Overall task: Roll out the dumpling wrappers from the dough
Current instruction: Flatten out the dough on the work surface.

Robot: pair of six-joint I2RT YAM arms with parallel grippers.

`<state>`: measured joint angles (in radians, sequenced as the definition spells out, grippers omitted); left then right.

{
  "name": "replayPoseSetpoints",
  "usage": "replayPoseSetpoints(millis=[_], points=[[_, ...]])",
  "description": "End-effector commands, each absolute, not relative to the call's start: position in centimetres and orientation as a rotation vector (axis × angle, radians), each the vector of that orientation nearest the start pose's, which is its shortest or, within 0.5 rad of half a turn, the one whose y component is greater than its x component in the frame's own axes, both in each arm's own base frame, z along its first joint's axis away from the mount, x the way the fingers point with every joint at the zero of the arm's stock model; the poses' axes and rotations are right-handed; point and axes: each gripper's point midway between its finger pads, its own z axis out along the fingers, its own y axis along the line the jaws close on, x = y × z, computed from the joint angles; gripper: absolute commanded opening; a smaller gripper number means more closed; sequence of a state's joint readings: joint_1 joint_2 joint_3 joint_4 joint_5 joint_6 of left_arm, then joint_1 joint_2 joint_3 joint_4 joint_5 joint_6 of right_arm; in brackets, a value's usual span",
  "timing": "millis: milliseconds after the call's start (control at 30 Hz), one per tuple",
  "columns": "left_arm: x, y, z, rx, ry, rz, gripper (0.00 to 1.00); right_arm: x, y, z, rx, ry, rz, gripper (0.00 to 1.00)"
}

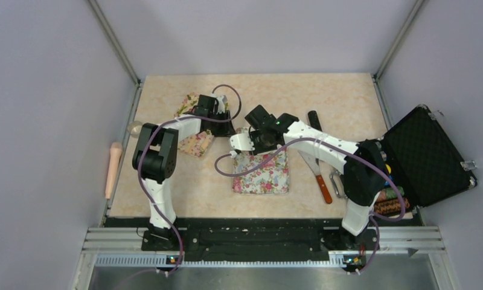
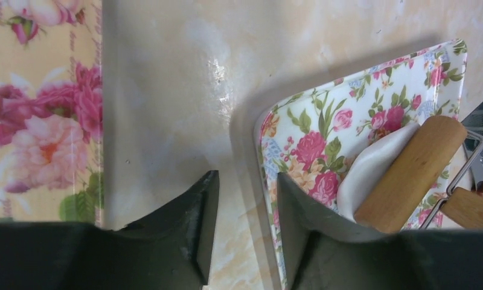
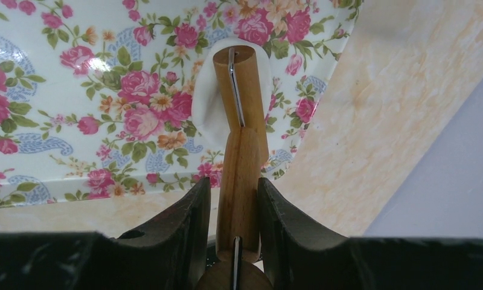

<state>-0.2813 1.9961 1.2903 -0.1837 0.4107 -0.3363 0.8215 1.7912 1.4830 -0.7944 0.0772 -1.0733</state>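
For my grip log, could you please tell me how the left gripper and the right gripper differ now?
The right gripper is shut on the wooden roller; the left gripper holds nothing, its jaws apart. The right gripper's roller rests on the thin white dough disc in the white floral tray; the left gripper hangs over beige tabletop beside that tray. Both have black fingers.

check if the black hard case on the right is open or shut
Open: the black hard case has its padded lid swung back.

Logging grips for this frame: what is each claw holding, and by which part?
The right claw grips the wooden roller by its handle; the left claw is open, holding nothing.
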Motion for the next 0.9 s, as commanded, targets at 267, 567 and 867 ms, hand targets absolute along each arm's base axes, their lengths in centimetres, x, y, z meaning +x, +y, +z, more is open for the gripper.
replayPoseSetpoints(millis=[267, 567, 867], points=[[42.7, -21.4, 2.2, 0.146, 2.562, -0.714, 0.0, 26.6, 24.6, 8.6, -2.365, 1.616, 0.026, 0.0], [42.6, -21.4, 1.8, 0.138, 2.573, -0.71, 0.0, 23.3, 23.6, 8.3, -2.386, 1.669, 0.127, 0.0], [42.3, -21.8, 1.7, 0.151, 2.575, -0.721, 0.0, 25.3, 24.4, 8.1, -2.322, 1.683, 0.022, 0.0]])
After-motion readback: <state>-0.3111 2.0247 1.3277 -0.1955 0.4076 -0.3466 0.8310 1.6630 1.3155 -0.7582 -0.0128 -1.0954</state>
